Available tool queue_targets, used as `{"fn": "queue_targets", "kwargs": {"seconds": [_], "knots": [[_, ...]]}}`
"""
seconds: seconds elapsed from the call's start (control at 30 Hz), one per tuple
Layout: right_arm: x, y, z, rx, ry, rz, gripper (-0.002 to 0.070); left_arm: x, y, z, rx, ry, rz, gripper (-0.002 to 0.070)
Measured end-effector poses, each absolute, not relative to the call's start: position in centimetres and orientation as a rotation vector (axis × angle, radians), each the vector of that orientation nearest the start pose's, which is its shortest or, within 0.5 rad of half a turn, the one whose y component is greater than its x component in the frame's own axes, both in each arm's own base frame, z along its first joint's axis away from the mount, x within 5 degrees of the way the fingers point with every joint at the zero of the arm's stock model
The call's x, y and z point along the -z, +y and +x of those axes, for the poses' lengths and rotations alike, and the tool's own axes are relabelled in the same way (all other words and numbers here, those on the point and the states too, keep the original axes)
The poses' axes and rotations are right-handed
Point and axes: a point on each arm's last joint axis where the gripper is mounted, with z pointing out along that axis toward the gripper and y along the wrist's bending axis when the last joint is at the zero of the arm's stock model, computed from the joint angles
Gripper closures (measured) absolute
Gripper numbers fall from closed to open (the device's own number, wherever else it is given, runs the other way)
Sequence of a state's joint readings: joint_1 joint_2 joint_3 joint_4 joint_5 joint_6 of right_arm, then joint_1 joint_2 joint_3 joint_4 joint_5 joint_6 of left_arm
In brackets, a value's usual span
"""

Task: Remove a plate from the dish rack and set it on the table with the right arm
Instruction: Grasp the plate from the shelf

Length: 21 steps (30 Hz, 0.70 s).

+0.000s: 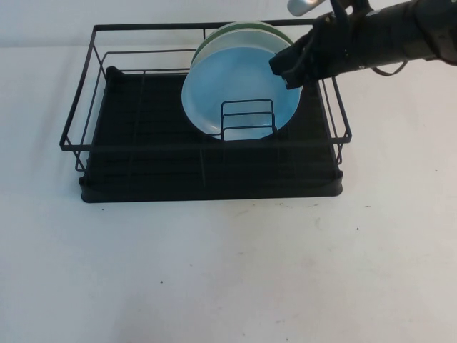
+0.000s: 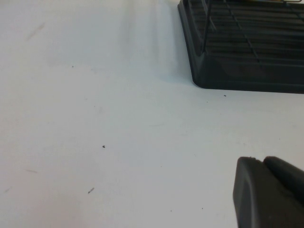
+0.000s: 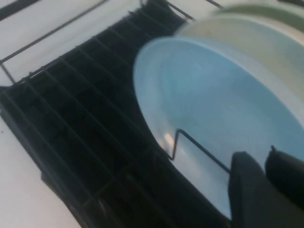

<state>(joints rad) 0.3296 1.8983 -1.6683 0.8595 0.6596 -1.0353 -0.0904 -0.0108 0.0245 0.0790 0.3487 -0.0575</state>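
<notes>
While right claw [image 1: 291, 71] meets round plate [image 1: 239, 86], wire dish rack [image 1: 143, 136], left claw [image 2: 268, 194] parked

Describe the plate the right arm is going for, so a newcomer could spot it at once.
Find the black wire dish rack on the white table. At its back right, three plates lean stacked behind a small wire divider, by the right end effector. The target is the front plate: sky blue, unlike the whitish-mint and green-rimmed ones behind.

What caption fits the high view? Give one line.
Right gripper reaches the blue plate standing in the dish rack.
</notes>
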Motion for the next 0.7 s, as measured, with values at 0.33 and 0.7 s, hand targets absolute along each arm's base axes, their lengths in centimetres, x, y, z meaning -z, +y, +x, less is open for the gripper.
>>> {"fn": "queue_targets", "kwargs": {"seconds": [0.33,0.7], "knots": [[-32.3,20.4,41.1,-0.436,1.786,-1.117,0.0405,-17.4,-0.2,5.3,0.027,1.843,0.080,0.0679],[-31.8,20.2,42.2,-0.325,1.732,-1.117,0.0390,-17.4,-0.2,5.3,0.027,1.843,0.080,0.0679]]}}
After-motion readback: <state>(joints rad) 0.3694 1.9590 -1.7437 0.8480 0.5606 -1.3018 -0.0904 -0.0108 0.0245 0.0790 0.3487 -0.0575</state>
